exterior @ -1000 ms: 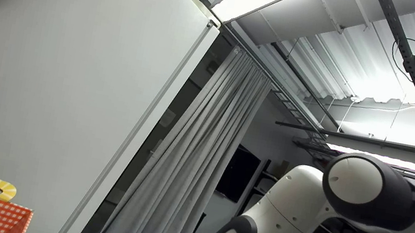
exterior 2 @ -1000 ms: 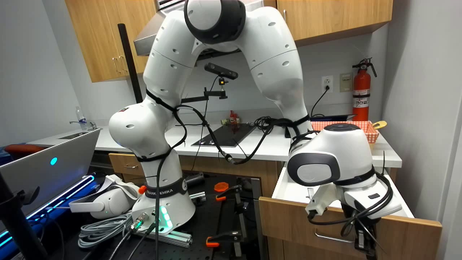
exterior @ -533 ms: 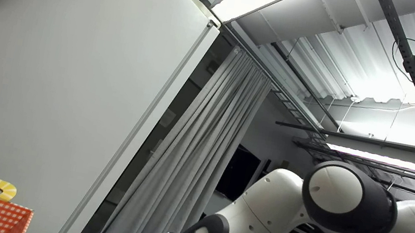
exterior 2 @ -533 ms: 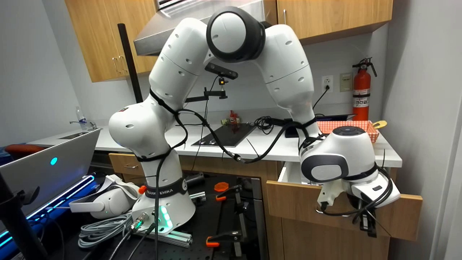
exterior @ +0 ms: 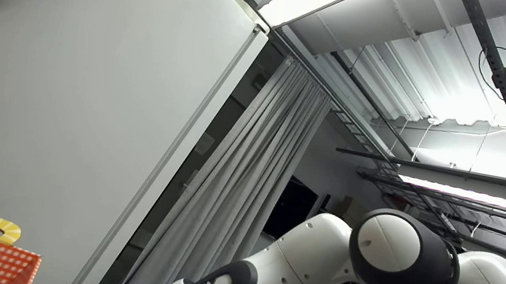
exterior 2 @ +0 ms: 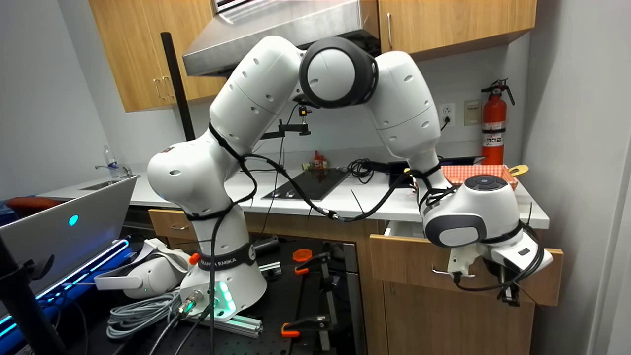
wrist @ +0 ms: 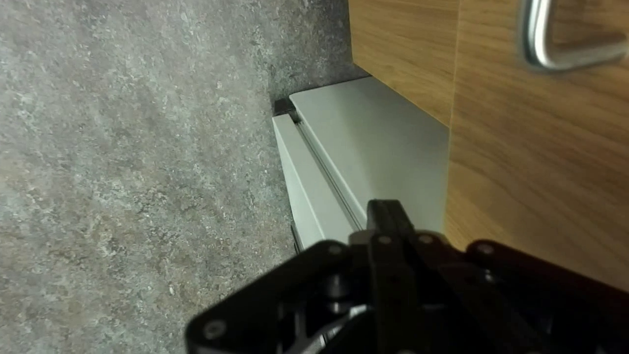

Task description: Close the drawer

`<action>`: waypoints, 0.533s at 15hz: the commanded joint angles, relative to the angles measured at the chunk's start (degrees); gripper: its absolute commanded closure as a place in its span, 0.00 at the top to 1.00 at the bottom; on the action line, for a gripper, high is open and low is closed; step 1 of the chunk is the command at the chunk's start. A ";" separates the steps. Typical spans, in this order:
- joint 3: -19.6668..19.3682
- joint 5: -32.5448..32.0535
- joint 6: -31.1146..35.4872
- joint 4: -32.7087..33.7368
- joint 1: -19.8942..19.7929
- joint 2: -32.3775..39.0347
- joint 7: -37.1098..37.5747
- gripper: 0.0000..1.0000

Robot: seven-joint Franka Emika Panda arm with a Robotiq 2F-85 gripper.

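Brown wood grain fronts the drawer [exterior 2: 408, 260], partly open (white inside).

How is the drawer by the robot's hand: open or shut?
Partly open: in an exterior view, the drawer juts out past the cabinet below, its white inside showing.

Your arm [exterior 2: 271, 88] is white with dark-ringed caps [exterior 2: 331, 75], white lettering [exterior 2: 231, 260], black cables [exterior 2: 535, 264], green base lights [exterior 2: 226, 295] and a black, screw-studded gripper [wrist: 388, 211].

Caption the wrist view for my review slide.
Shut end effector beside the wooden drawer front, metal handle at upper right, mottled gray floor at left.
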 commanded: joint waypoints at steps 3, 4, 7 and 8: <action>8.72 4.38 -0.19 -1.17 -9.55 -1.62 -5.73 0.00; 10.33 5.20 0.18 -2.01 -11.37 -2.20 -6.31 0.00; 15.67 6.81 1.56 -5.03 -16.97 -4.21 -9.35 0.00; 18.14 7.09 1.76 -6.01 -19.15 -4.57 -10.64 0.00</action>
